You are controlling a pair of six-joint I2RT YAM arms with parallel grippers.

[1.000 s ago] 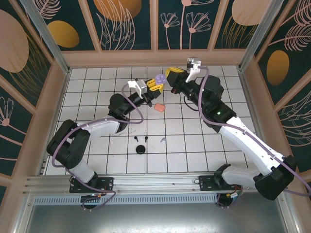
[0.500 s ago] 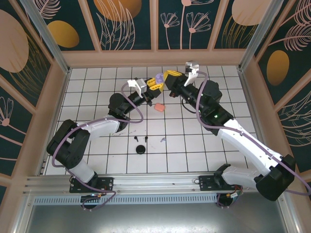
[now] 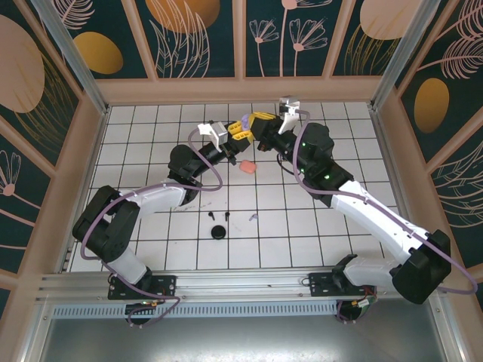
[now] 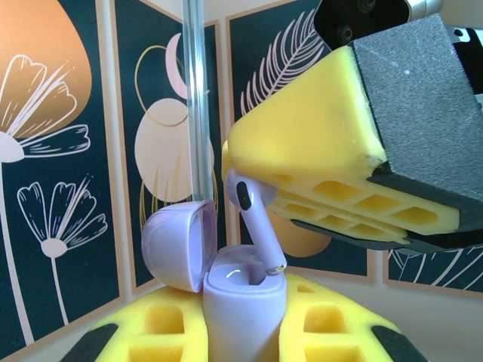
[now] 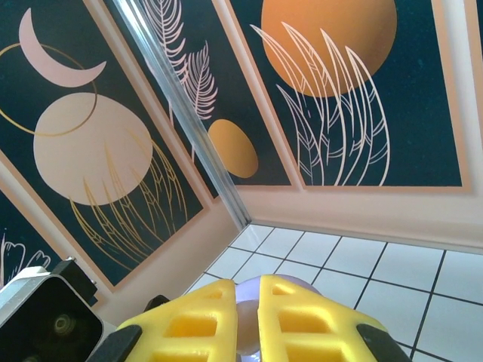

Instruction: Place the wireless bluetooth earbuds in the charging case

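Note:
My left gripper [image 4: 241, 335] is shut on a lilac charging case [image 4: 243, 305], held upright with its lid [image 4: 177, 245] swung open to the left. A lilac earbud [image 4: 256, 226] is pinched in my right gripper [image 5: 247, 320], and its stem tip is at the case's right rim, tilted. In the top view the left gripper [image 3: 238, 130] and right gripper [image 3: 261, 121] meet above the far middle of the table, with the case [image 3: 247, 121] between them. A second lilac earbud [image 3: 253, 217] and two black earbuds [image 3: 212, 217] lie on the tiles.
A salmon-pink case [image 3: 247, 167] lies on the white tiled table [image 3: 317, 226] under the two grippers. A round black case [image 3: 219, 231] sits near the front, beside the loose earbuds. Patterned walls enclose the table on three sides.
My right gripper has swung left and closed the gap to the left gripper, bringing the lilac earbud onto the open case. The left arm has held still.

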